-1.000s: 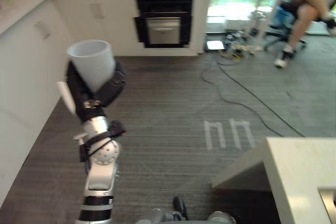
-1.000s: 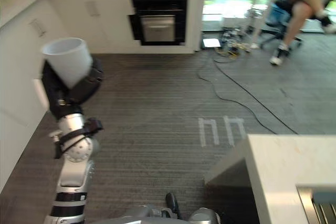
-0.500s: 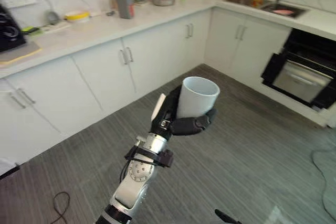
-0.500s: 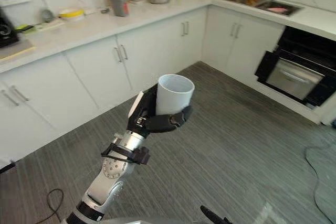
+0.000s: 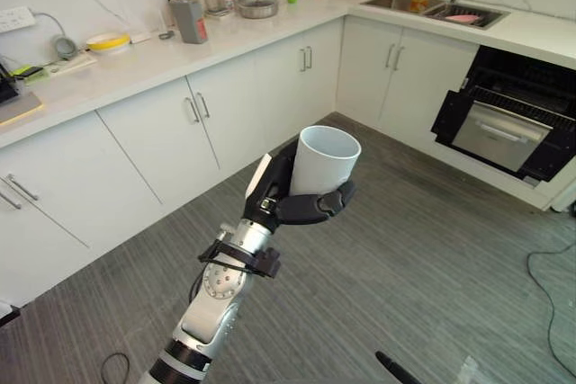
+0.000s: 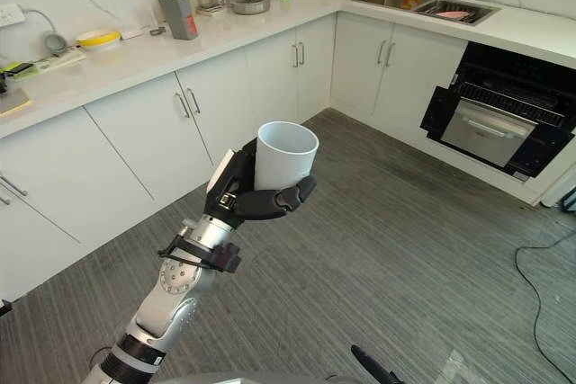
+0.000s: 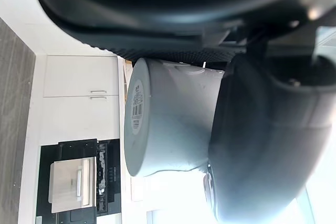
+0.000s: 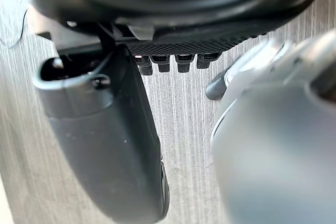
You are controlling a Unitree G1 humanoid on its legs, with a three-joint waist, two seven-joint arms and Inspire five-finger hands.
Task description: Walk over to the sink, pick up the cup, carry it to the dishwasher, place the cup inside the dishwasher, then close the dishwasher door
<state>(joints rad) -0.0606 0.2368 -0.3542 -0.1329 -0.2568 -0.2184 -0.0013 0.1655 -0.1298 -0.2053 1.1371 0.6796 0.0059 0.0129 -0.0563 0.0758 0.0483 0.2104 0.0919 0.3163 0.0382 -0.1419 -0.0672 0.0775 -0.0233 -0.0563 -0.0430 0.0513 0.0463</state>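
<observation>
Holding a white cup (image 5: pixel 322 161) upright, the left hand (image 5: pixel 274 197) has fingers and thumb curled round its lower wall, mid-scene above the grey plank floor (image 5: pixel 432 249). Dishwasher (image 5: pixel 508 123) open at far right, below the sink (image 5: pixel 423 4) counter. Right hand (image 8: pixel 105 140) relaxed, empty.

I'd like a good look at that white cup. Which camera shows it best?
The left eye view: the whole cup shows upright, rim up, in the left hand. The right eye view matches it. The left wrist view shows its base and side, very close. The right wrist view faces the right hand and floor.
</observation>
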